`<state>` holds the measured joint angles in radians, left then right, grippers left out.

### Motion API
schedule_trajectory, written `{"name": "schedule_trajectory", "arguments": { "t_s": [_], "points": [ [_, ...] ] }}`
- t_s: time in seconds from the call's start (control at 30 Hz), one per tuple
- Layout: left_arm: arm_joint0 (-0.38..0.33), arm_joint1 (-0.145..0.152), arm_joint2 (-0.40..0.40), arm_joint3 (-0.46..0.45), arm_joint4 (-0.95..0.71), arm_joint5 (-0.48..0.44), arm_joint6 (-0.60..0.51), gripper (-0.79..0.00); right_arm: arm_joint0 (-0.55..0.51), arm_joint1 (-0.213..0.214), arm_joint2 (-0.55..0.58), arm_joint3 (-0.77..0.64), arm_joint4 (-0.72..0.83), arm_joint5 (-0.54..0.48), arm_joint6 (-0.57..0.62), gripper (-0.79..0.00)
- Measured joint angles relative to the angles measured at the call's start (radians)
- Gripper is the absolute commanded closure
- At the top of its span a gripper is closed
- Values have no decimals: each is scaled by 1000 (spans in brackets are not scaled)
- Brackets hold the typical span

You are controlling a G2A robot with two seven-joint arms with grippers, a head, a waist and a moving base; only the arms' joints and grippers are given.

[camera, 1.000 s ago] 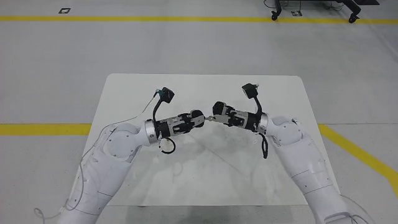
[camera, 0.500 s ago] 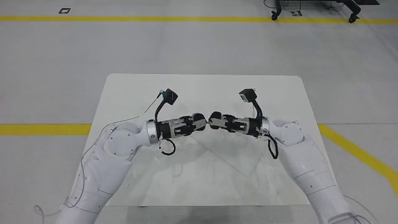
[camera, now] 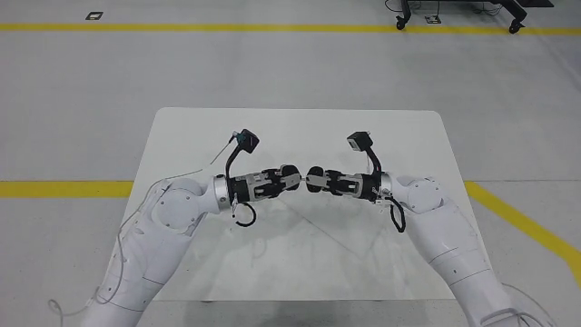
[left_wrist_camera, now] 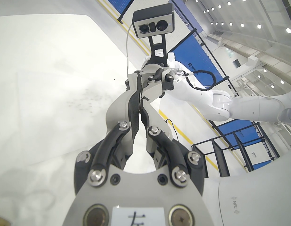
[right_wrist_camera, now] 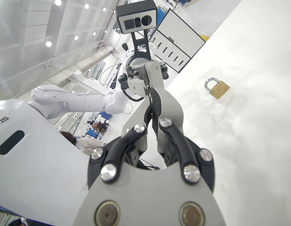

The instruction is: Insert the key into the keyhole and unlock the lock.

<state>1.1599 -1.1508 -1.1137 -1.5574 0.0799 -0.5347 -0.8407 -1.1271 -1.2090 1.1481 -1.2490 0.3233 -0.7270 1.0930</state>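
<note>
Right gripper [right_wrist_camera: 152,95], fingers pressed narrowly together, meets tip to tip the left gripper [left_wrist_camera: 138,96], likewise closed narrow, above the middle of the white table [camera: 363,263]. What, if anything, they pinch cannot be told. Farther off, a brass padlock [right_wrist_camera: 217,88] lies on the table, apart from both grippers.

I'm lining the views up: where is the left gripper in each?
Top view: left gripper, mid-table, meeting the right gripper tip to tip.
Left wrist view: centre foreground, its own.
Right wrist view: centre, beyond the right gripper's tips.
Shared landmark: the white table.
</note>
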Motion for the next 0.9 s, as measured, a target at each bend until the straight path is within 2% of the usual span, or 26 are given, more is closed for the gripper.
{"name": "schedule_trajectory", "arguments": {
  "t_s": [0.27, 0.53, 0.73, 0.83, 0.9],
  "points": [
    [-3, 2, -8, 7, -5, 0, 21, -785, -16, 20, 19, -10, 11, -22, -22, 0],
    [-3, 2, -7, 7, -5, 0, 21, -785, -99, 72, 166, -48, 46, -92, -92, 0],
    [-1, 2, -10, 3, 0, 3, 25, -785, -104, 74, 175, -45, 56, -99, -99, 0],
    [24, 12, -55, -76, 123, 58, 104, -785, -104, 74, 175, -45, 56, -99, -99, 0],
    [76, 25, -110, -177, 265, 126, 148, -785, -104, 74, 175, -45, 56, -99, -99, 0]
  ]
}}
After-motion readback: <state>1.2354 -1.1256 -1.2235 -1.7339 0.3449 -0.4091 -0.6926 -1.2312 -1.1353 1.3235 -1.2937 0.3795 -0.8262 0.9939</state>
